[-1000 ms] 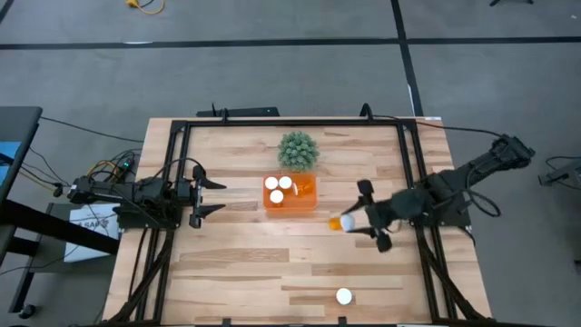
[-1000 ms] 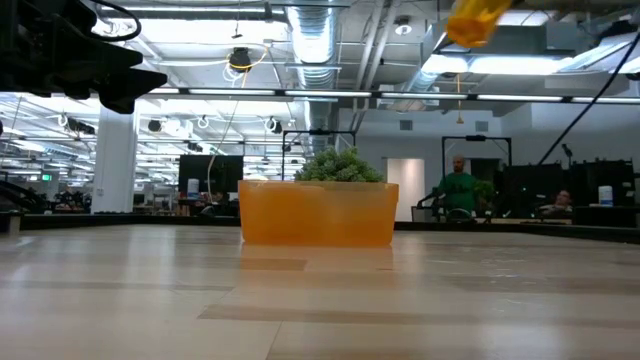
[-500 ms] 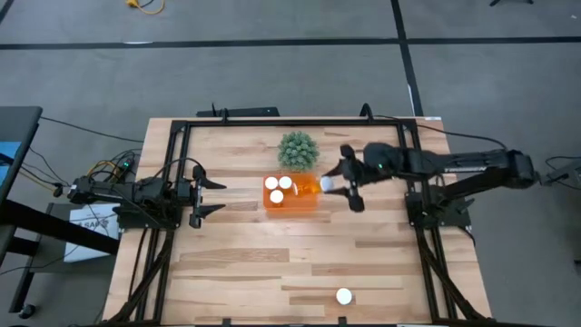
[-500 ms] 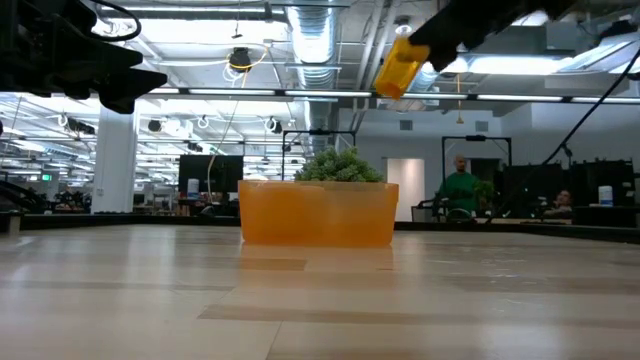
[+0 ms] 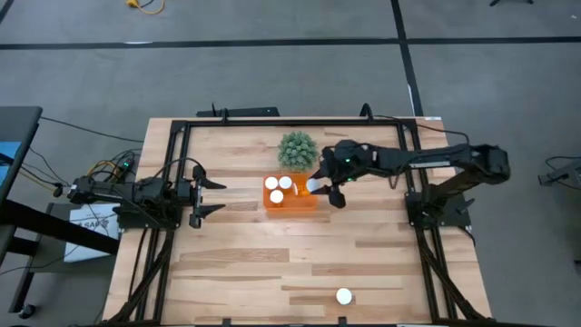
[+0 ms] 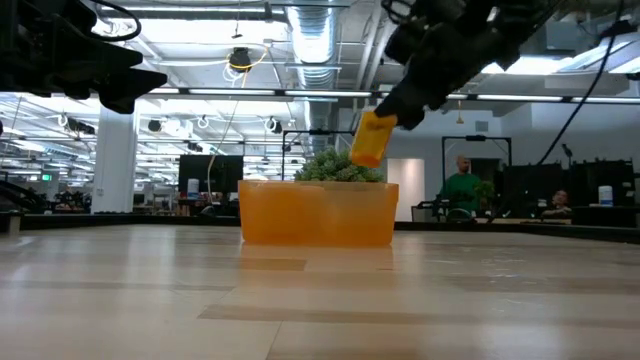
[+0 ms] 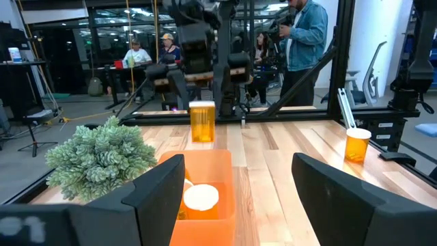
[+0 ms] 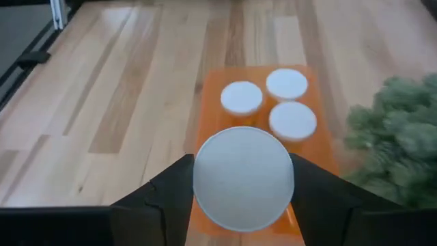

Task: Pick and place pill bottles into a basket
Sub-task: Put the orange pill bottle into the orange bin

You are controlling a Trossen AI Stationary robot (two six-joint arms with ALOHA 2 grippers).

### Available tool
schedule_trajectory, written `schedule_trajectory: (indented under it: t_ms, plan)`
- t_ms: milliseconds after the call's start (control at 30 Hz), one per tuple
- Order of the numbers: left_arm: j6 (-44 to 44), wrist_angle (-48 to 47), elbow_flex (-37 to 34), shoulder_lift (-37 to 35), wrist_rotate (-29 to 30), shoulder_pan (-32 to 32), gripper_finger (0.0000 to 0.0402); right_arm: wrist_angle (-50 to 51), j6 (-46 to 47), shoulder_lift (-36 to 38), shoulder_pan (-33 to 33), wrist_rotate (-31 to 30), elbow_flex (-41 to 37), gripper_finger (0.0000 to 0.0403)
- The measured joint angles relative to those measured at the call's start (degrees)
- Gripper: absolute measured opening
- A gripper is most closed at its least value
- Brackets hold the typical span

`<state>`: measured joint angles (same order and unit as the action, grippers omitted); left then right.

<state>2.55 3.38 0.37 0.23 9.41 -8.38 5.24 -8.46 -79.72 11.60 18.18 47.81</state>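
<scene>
My right gripper (image 5: pixel 320 186) is shut on a pill bottle (image 6: pixel 371 138) with an orange body and a white cap (image 8: pixel 244 178), above the right end of the orange basket (image 5: pixel 292 207). Three white-capped bottles (image 5: pixel 277 188) stand in the basket's left part. One more bottle (image 5: pixel 344 296) stands on the table near the near edge; it also shows in the left wrist view (image 7: pixel 358 145). My left gripper (image 5: pixel 216 197) is open and empty, left of the basket. My right gripper pinches the bottle between its two fingers (image 8: pixel 171 195) at the cap end (image 7: pixel 202 106), one finger on each side. The fingers come from above and the table's right, slanting down. The bottle hangs below them, tilted, clear of the basket's rim.
A round green spiky plant (image 5: pixel 298 150) stands just beyond the basket's far side. A black frame (image 5: pixel 272 121) runs around the table. People show in the room beyond the table (image 7: pixel 305 34).
My right gripper has carried the bottle from the table's right part toward the left and far edges, to above the basket's right end, and has come down toward the rim. The bottle has stayed lifted and tilted in the hold.
</scene>
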Motion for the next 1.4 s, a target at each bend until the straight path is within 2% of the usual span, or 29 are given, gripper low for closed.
schedule_trajectory:
  t_ms: [233, 500, 700, 1000, 1200, 1400]
  plan:
    - [0.0, 0.0, 0.0, 0.0, 0.0, 0.0, 0.0261, -3.0, 1.0, -5.7, -0.4, 0.1, 0.0, 0.0218]
    - [0.0, 0.0, 0.0, 0.0, 0.0, 0.0, 0.0261, -2.2, 2.0, -6.7, -1.1, 1.7, 0.0, 0.0194]
    - [0.0, 0.0, 0.0, 0.0, 0.0, 0.0, 0.0261, 0.4, 2.5, -7.1, -1.1, 1.3, 0.0, 0.0221]
    - [0.0, 0.0, 0.0, 0.0, 0.0, 0.0, 0.0261, 0.7, 2.0, -11.5, -1.1, 1.3, 0.0, 0.0194]
    - [0.0, 0.0, 0.0, 0.0, 0.0, 0.0, 0.0261, -0.7, 2.0, -13.2, -1.1, 1.3, 0.0, 0.0242]
    - [0.0, 0.0, 0.0, 0.0, 0.0, 0.0, 0.0261, -2.6, 1.3, -13.2, -1.1, 1.3, 0.0, 0.0251]
